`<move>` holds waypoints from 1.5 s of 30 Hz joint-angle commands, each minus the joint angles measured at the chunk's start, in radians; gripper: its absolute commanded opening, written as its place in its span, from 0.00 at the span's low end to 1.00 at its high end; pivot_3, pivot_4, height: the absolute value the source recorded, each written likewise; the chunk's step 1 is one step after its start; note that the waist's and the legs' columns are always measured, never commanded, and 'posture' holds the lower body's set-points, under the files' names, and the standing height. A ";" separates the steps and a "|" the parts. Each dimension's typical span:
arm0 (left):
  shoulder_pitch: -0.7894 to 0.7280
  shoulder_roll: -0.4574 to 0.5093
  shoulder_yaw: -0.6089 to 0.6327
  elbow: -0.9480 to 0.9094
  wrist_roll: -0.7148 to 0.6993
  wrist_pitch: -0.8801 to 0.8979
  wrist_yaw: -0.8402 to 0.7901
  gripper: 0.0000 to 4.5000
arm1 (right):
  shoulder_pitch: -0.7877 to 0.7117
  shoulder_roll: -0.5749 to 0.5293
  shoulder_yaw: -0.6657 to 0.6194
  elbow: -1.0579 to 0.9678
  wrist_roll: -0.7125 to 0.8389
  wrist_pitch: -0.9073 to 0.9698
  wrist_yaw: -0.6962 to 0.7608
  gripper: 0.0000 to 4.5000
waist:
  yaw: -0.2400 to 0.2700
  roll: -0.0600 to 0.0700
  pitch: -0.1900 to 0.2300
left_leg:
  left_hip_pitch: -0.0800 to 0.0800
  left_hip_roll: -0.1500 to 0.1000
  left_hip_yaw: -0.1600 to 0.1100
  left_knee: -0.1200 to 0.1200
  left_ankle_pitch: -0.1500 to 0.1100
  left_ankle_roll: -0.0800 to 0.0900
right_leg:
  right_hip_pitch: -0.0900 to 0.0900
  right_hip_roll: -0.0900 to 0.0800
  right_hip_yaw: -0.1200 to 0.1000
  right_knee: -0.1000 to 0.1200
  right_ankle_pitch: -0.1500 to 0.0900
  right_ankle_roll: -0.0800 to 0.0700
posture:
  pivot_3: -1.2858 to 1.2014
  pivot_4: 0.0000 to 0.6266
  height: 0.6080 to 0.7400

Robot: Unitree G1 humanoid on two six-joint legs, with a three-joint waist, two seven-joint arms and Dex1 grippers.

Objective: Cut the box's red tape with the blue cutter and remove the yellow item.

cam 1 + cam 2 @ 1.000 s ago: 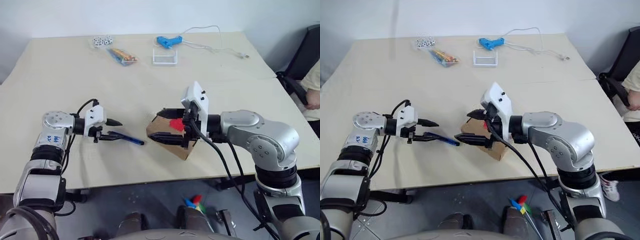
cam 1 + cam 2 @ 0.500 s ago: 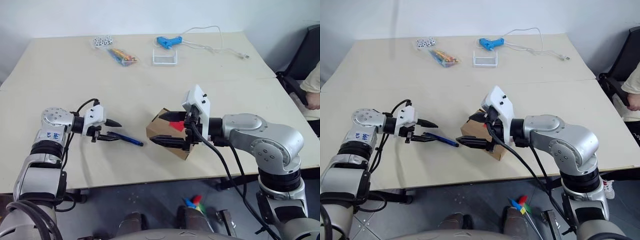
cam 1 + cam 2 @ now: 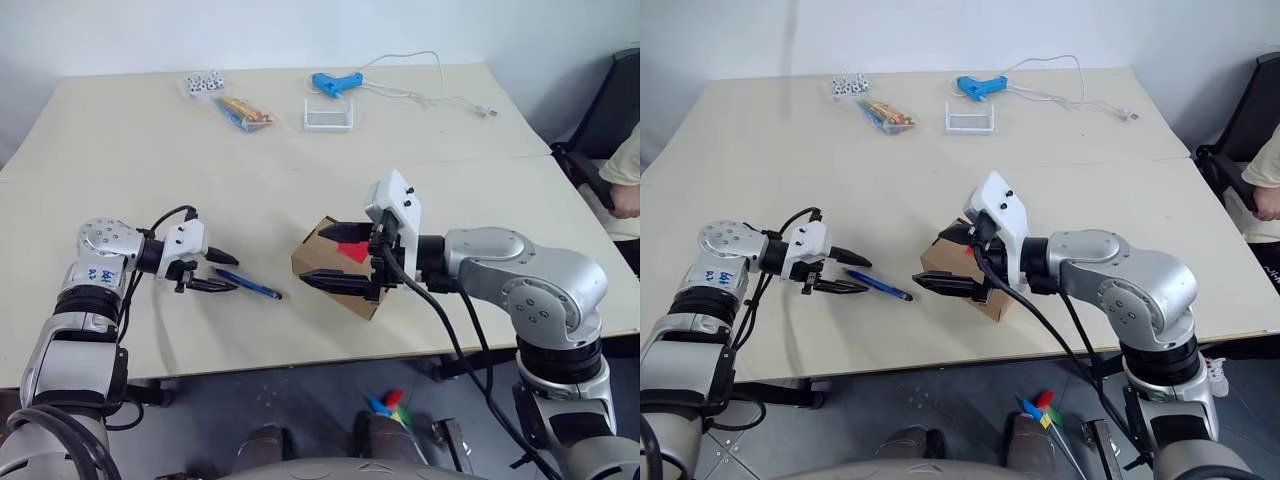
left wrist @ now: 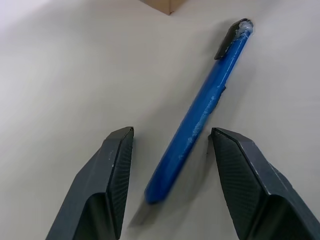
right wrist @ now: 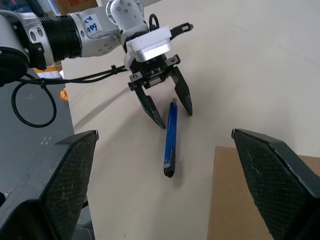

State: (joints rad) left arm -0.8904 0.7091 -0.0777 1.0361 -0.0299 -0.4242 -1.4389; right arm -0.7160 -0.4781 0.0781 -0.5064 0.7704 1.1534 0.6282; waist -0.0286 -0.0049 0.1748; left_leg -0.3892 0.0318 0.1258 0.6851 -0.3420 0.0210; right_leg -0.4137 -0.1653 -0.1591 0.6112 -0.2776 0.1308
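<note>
While the box (image 3: 335, 262) sits near the front edge of the table (image 3: 130, 150), the right gripper (image 3: 348, 257) has its two black fingers spread wide above it. They do not press the cardboard. The red tape (image 3: 350, 251) shows on top of the box, partly hidden behind the upper finger. The blue cutter (image 4: 200, 112) lies flat on the table to the left of the box, not touching it. The left gripper (image 5: 167, 106) is partly open, one finger on each side of the cutter's near end, holding nothing. The left wrist view shows a gap between the fingers and the cutter. Far back lie a light blue glue gun (image 3: 335, 83) with a white cord (image 3: 430, 92), a small clear tray (image 3: 329, 115) and a bag of coloured sticks (image 3: 243, 110).
</note>
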 commanded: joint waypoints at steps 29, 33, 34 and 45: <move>-0.107 -0.056 -0.013 0.123 0.066 -0.112 0.037 0.58 | 0.035 0.014 -0.018 -0.072 0.045 -0.012 -0.056 1.00 | 0.001 0.000 0.000 | 0.000 0.000 0.000 0.000 0.000 0.000 | 0.000 0.000 0.000 0.000 0.000 0.000 | 0.52 0.24 1.00; -0.129 -0.066 -0.019 0.146 0.084 -0.111 0.042 0.58 | 0.041 0.011 -0.026 -0.081 0.050 -0.006 -0.071 1.00 | 0.000 0.000 0.000 | 0.000 0.000 0.000 0.000 0.000 0.000 | 0.000 0.000 0.000 0.000 0.000 0.000 | 0.52 0.24 1.00; -0.132 -0.065 -0.023 0.149 0.089 -0.111 0.033 0.58 | 0.042 0.010 -0.028 -0.083 0.051 -0.006 -0.075 1.00 | 0.000 0.000 0.000 | 0.000 0.000 0.000 0.000 0.000 0.000 | 0.000 0.000 0.000 0.000 0.000 0.000 | 0.52 0.24 1.00; -0.130 -0.048 -0.085 0.190 0.199 -0.125 0.123 0.50 | 0.050 0.000 -0.029 -0.092 0.066 -0.008 -0.092 1.00 | 0.000 -0.001 0.000 | 0.001 0.000 0.000 0.000 0.000 0.000 | 0.000 0.000 0.000 0.000 0.000 0.000 | 0.52 0.24 1.00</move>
State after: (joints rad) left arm -1.0247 0.6400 -0.1290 1.1962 0.1026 -0.5568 -1.3730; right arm -0.6618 -0.4726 0.0729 -0.5509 0.8142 1.1562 0.5393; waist -0.0286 -0.0056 0.1744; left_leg -0.3881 0.0318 0.1257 0.6856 -0.3419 0.0212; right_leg -0.4127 -0.1653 -0.1589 0.6119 -0.2775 0.1309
